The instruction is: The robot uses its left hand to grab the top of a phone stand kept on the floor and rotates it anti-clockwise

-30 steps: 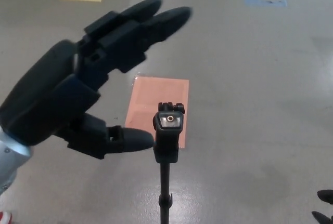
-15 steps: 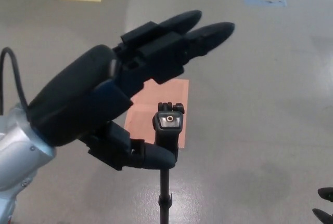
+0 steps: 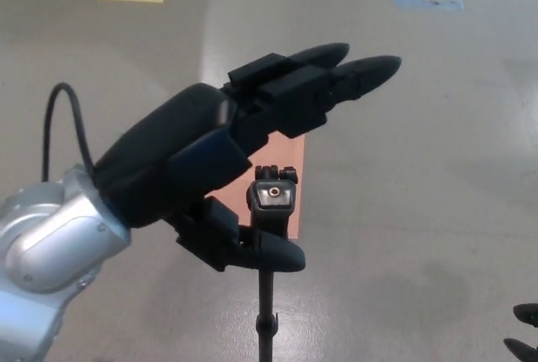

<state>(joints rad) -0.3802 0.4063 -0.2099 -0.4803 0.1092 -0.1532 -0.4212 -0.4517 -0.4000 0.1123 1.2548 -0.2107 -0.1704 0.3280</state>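
One black three-fingered left hand [image 3: 223,156] bracketed the slim black phone stand's top [image 3: 272,202], fingers apart (nothing gripped).
Reaching step, by appearances; closing on the top should precede any anti-clockwise turn.

You see the stand [image 3: 271,211] only down to its pole; its base is cut off below. The left hand [image 3: 218,160] covers part of the orange patch [image 3: 294,186]. Only the right hand's fingertips [image 3: 524,333] show.
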